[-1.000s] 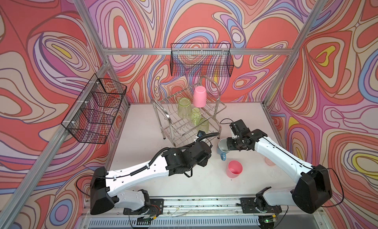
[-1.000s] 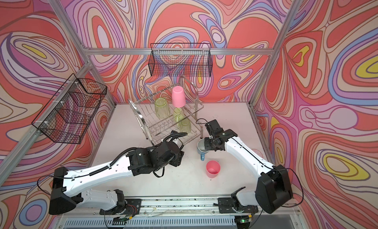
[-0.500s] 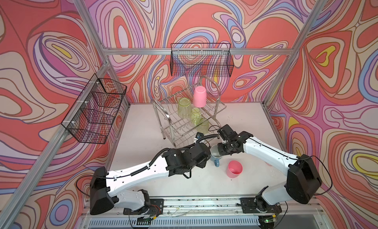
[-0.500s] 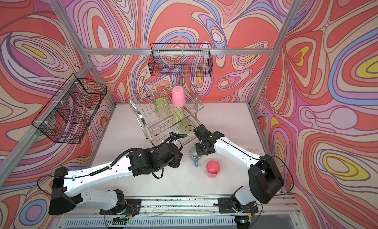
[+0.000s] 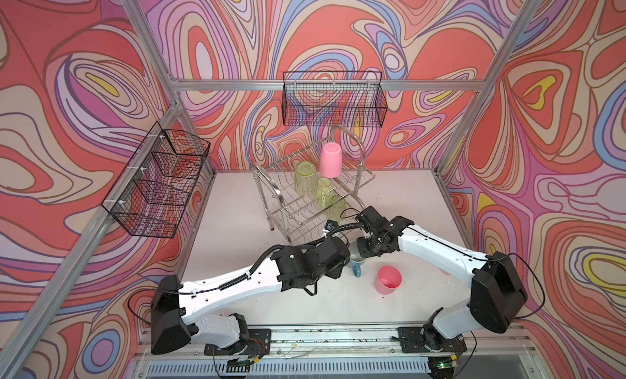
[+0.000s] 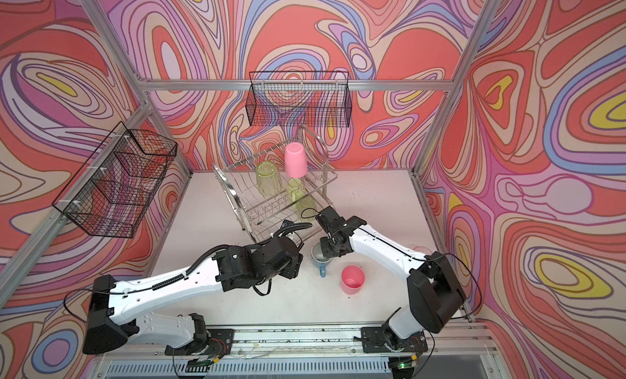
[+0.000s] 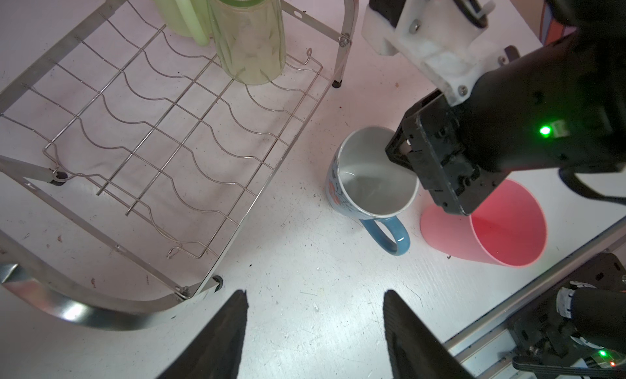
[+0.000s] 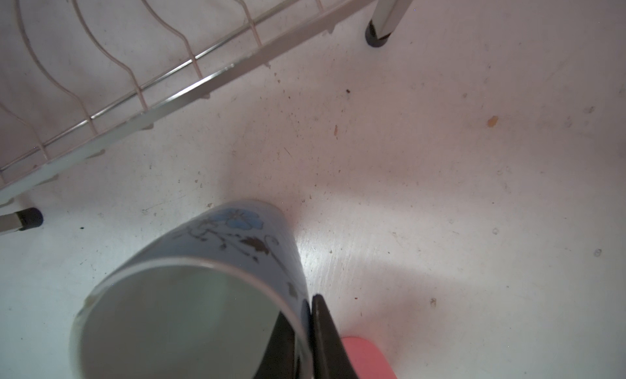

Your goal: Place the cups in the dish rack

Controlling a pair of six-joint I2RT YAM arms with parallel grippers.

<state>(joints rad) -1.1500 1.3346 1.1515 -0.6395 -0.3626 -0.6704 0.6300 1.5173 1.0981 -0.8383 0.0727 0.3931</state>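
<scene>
Mug rim between right fingers

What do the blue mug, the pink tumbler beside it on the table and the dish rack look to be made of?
The blue mug is likely glazed ceramic: glossy white lining, thick rim, printed flowers, a highlight on the handle. The pink tumbler is probably plastic: thin wall, dull even colour, opaque. The dish rack is metal, polished steel or chrome by its look: thin bent wires, mirror-bright reflections on the tube.
</scene>
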